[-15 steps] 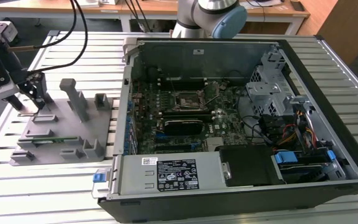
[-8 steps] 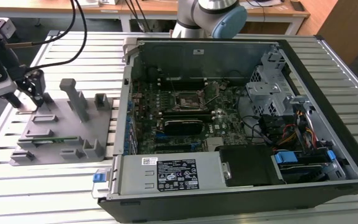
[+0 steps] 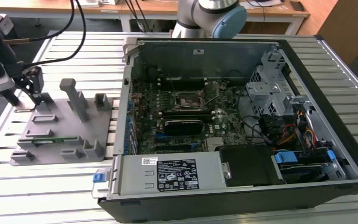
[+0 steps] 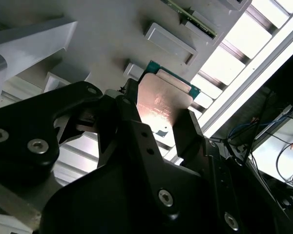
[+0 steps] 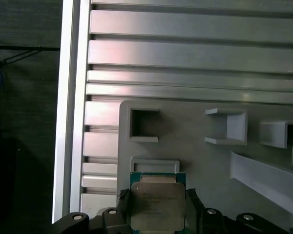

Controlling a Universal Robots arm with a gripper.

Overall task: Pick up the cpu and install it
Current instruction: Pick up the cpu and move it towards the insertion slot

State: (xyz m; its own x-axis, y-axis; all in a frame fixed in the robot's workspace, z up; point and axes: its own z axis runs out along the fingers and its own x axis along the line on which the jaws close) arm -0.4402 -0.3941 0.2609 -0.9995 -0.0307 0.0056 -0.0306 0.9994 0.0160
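The cpu (image 5: 157, 204), a small square chip with a shiny metal top and a green rim, sits between my gripper's (image 5: 157, 209) two black fingers (image 5: 123, 207). Both fingers press on its opposite edges, so the gripper is shut on it. In the second wrist view the cpu (image 4: 163, 97) shows at the fingertips just over the grey fixture plate (image 4: 112, 34). In the exterior view my gripper (image 3: 26, 101) stands at the far left corner of the fixture plate (image 3: 61, 126). The square black socket (image 3: 188, 99) lies inside the open computer case (image 3: 241, 140), well to the exterior view's right.
The fixture plate carries raised grey blocks (image 3: 73, 95) and a green memory stick (image 3: 51, 138). It lies on a slatted aluminium table (image 3: 73, 42). The case's wall (image 3: 124, 93) rises between the plate and the motherboard. Cables and a drive cage (image 3: 272, 88) fill the case's right side.
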